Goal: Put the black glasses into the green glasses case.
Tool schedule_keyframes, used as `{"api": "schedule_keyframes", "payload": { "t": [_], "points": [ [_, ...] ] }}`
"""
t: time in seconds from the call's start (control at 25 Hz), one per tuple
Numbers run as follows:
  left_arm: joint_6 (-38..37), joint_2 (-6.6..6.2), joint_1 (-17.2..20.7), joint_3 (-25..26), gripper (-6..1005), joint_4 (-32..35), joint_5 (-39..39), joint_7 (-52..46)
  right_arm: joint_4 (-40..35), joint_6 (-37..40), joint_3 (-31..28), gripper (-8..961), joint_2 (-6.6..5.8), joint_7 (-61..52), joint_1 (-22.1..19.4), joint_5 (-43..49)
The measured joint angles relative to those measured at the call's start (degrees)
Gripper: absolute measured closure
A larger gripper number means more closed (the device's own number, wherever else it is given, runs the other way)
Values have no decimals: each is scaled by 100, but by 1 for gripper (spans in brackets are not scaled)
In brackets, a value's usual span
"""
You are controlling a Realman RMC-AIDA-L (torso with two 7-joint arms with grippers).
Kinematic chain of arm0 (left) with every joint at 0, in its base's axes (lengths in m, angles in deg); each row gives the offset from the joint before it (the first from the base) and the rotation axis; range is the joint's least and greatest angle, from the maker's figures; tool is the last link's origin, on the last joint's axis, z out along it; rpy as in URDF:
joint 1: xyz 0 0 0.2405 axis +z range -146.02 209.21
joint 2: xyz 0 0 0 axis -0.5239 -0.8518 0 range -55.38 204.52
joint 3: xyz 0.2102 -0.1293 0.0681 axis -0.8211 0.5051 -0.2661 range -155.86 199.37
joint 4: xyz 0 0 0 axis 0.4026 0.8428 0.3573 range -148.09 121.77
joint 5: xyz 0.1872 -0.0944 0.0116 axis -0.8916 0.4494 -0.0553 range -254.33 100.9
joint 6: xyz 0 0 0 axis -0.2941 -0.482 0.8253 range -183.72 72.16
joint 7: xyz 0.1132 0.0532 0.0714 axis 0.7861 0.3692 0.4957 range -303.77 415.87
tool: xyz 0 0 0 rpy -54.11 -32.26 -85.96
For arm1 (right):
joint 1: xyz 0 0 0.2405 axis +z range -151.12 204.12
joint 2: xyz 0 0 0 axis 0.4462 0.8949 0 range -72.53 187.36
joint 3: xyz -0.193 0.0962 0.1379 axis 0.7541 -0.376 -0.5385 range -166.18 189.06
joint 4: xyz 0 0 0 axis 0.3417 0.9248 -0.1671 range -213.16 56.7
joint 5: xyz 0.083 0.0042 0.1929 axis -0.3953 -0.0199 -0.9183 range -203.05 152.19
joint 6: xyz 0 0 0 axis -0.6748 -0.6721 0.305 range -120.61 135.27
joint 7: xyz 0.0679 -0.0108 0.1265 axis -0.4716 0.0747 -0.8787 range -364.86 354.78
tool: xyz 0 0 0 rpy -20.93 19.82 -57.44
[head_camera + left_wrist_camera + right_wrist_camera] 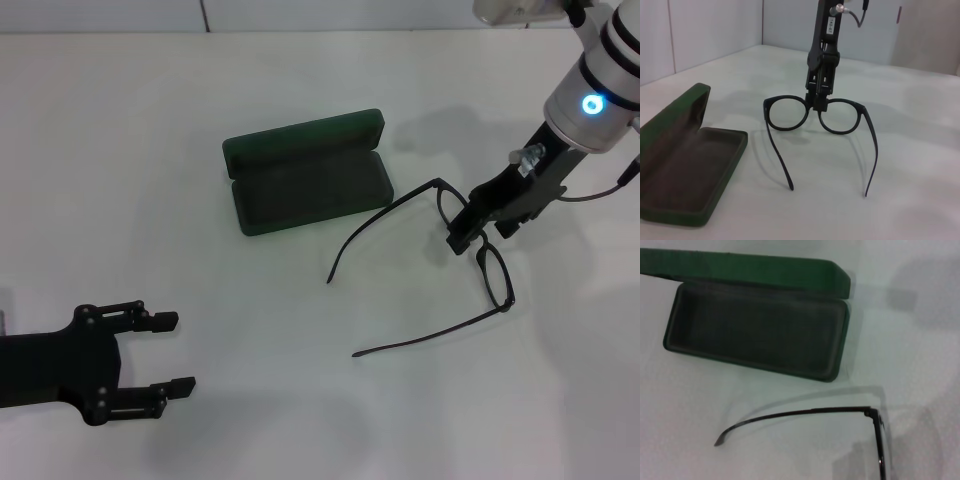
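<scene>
Now | right tool clenched on black glasses bridge | green glasses case open | left tool released, idle

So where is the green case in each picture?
Head view: green glasses case lies open, upper middle.
Left wrist view: case at lower left.
Right wrist view: case fills the upper part.
Shared landmark: the black glasses beside it, held by the right gripper.

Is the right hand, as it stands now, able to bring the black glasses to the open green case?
Probably yes. The right hand grips the black glasses at the bridge, and only bare table lies between them and the green glasses case, whose lid stands open. The left hand rests far off.
</scene>
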Motion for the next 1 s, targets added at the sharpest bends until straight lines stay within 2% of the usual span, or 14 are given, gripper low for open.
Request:
{"api": "schedule_keyframes", "payload": {
  "t": [0.16, 0.32, 0.56, 0.68, 0.88, 1.0],
  "points": [
    [39, 6, -15, -30, 239, -7, -10, 0, -74, -48, 264, 227, 11, 36, 1, 3],
    [113, 6, -55, -32, 239, -51, -31, 0, -161, -213, 634, 314, 37, 47, -5, -13],
    [149, 22, -126, -8, 239, -62, -122, -1, -105, -366, 723, 445, 40, 53, 17, -22],
    [164, 23, -157, -8, 239, -62, -125, -18, -102, -368, 702, 674, 41, 45, 22, -28],
    [177, 22, -174, -8, 239, -62, -126, -30, -107, -349, 701, 893, 45, 15, 23, -29],
    [182, 21, -184, -8, 239, -61, -126, -35, -138, -320, 701, 908, 32, 4, 2, -29]
  ]
}}
